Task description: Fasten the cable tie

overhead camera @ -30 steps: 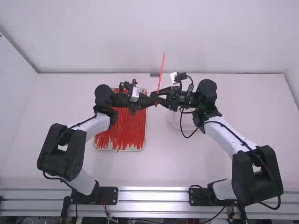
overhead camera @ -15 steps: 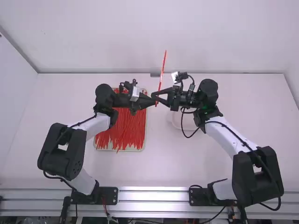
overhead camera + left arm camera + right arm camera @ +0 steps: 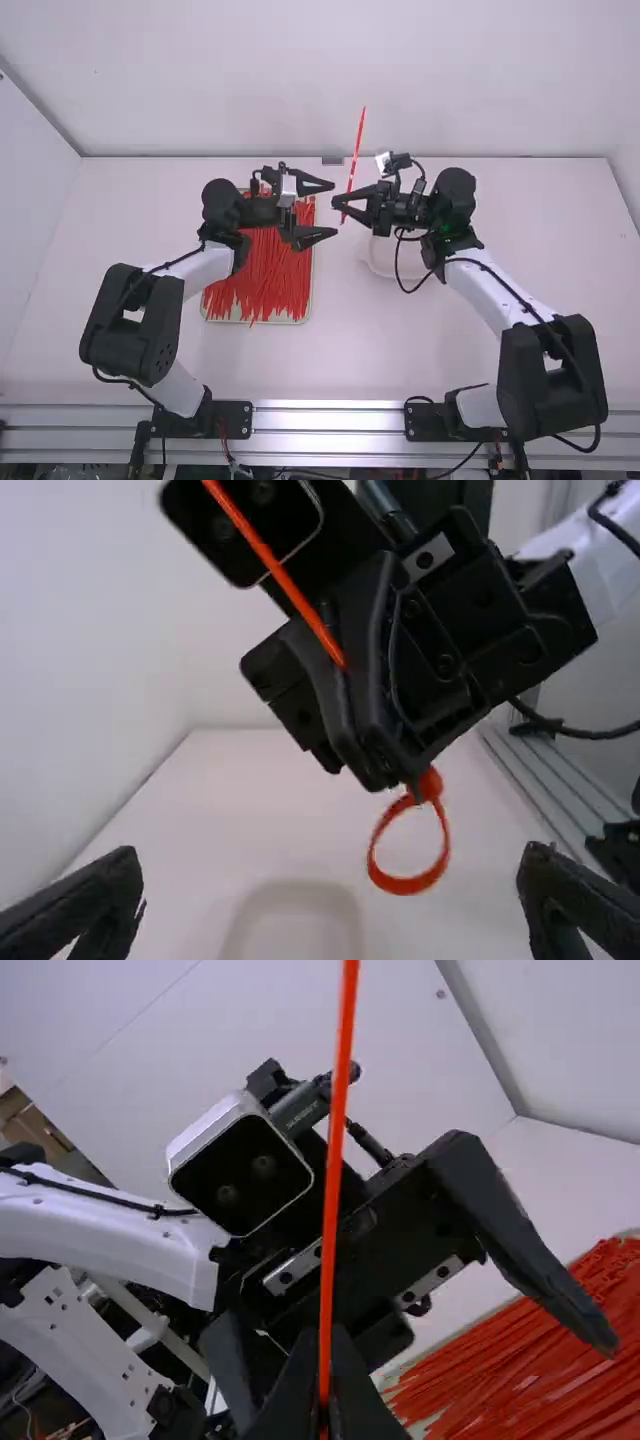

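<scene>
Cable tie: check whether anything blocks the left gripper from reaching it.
Nothing visible stands between them. The right gripper holds the red cable tie up over the table, its loop hanging free below. The left gripper faces it with jaws wide open, apart from it, with only air between.

This was a robotics lab's test cell rather than a home or a shop: a left arm (image 3: 200, 262) and a right arm (image 3: 488, 290), white-linked and black-jointed, stood bolted to an aluminium rail (image 3: 320, 415) at the edge of a plain white table (image 3: 560, 220), shut in by bare white walls (image 3: 250, 70). Loose black cables (image 3: 399, 283) ran along the arms, a boxy camera (image 3: 240, 1175) sat on a wrist, and a tray (image 3: 308, 295) held a stock of identical red cable ties (image 3: 262, 275).
</scene>
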